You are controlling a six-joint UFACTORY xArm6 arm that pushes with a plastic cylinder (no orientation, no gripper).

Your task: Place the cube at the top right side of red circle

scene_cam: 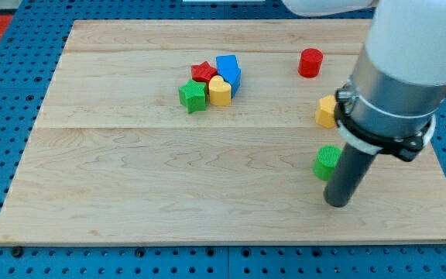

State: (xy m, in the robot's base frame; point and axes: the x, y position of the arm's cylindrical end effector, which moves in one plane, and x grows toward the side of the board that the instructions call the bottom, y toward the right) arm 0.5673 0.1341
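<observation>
The red circle stands near the view's top right. The blue cube sits left of it in a cluster with a red star, a yellow heart and a green star. My tip rests on the board at the lower right, far from the cube. It is just below and right of a green cylinder, close to it. A yellow block is partly hidden behind the arm.
The wooden board lies on a blue pegboard. The arm's wide grey body covers the board's right side and hides whatever lies behind it.
</observation>
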